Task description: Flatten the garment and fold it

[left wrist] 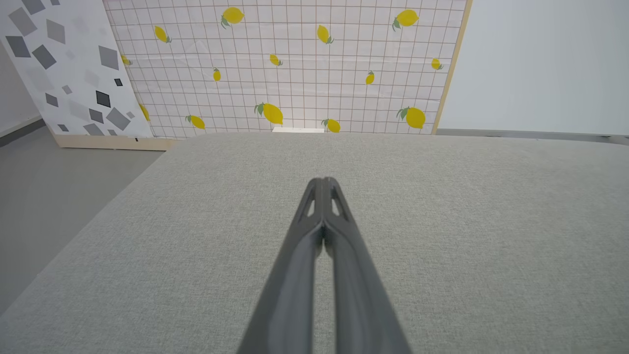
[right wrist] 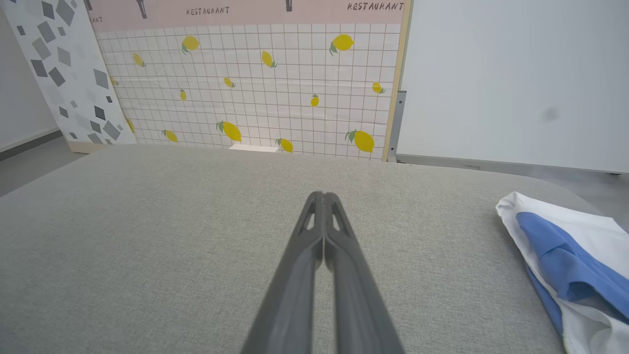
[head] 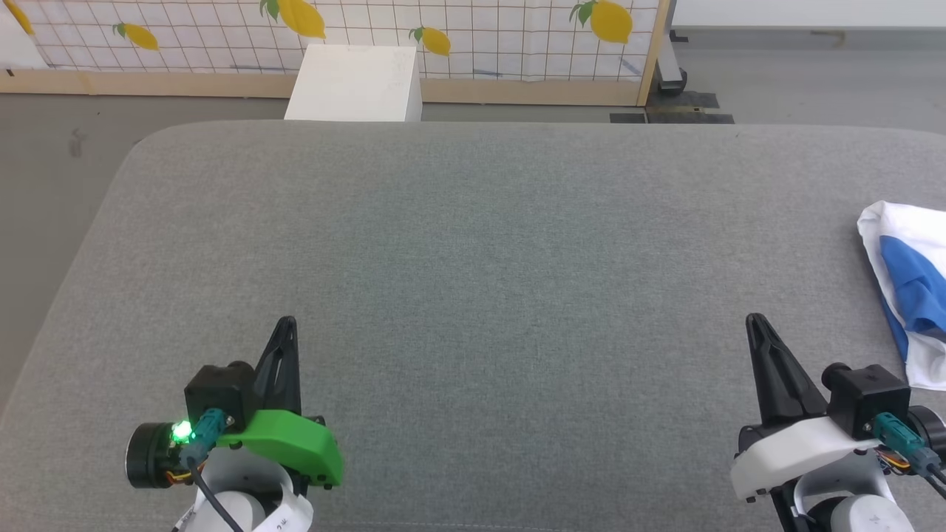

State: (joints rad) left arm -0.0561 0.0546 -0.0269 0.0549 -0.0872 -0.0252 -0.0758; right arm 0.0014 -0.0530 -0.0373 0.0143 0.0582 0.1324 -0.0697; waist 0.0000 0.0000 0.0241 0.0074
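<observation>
Both arms are held well above the near edge of the grey padded table (head: 473, 244), and nothing has been picked up. The left gripper (head: 287, 324) has its two dark fingers pressed together with nothing between them, and the right gripper (head: 754, 319) is pinched shut and empty in the same way. The shirt (head: 905, 258) lies crumpled at the far right of the table, beyond the right gripper and off to its right, not touching it and well apart from the left one. As I see it, the trouble will come from where the shirt lies. It is so close to the table's right side that a careless tug could slide it off, and a pinch into that heap would likely catch several layers at once, so it would lift as a lump rather than open out. The left arm would also have to reach right across the table to help, and the fingers must part before either can take hold. Much of the shirt is cut off by the edge of the head view and of the right wrist view. I can see white cloth wrapped round a blue fold, but not whether that blue is a sleeve or the collar. I cannot see any print, nor whether part of the shirt hangs over the side.
</observation>
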